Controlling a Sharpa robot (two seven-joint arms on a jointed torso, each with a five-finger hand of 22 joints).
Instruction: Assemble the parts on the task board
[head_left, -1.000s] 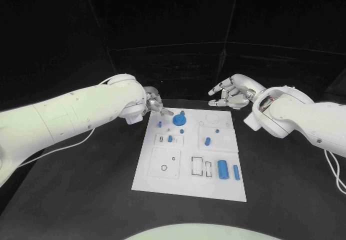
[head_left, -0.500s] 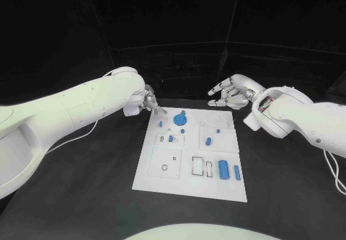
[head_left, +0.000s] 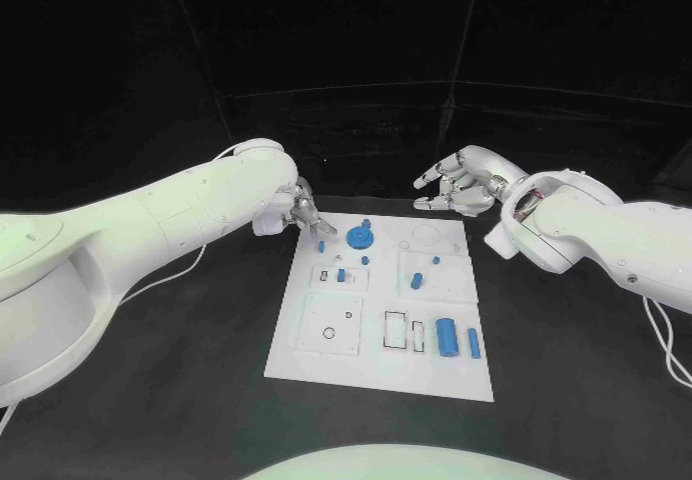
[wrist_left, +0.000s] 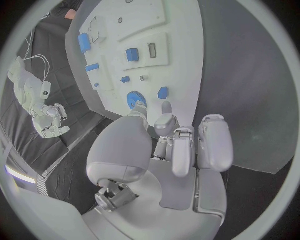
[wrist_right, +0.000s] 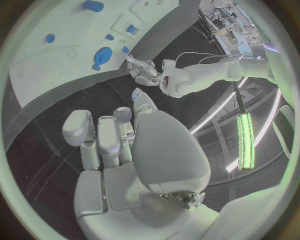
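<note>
The black counter (head_left: 173, 340) carries the white task board (head_left: 378, 370), which lies lengthwise at the middle of the head view. The left arm (head_left: 159, 225) reaches in from nine o'clock and the right arm (head_left: 606, 235) from three o'clock. The left robot hand (head_left: 306, 212) hovers at the board's far left corner, about eleven o'clock of the board, its fingers apart and pointing down toward the board with nothing between them; in the left wrist view the left robot hand (wrist_left: 181, 145) has a fingertip near the blue round knob (wrist_left: 135, 99), though contact cannot be told. The right robot hand (head_left: 459, 185) hangs above the counter just past the board's far edge, at one o'clock, fingers loosely curled and empty. On the board, a blue cylinder (head_left: 447, 337) and a thin blue bar (head_left: 473, 344) lie side by side near the five o'clock corner. The blue round knob (head_left: 361, 238) sits at the far end, near twelve o'clock. Small blue pegs (head_left: 414, 281) are scattered across the middle.
</note>
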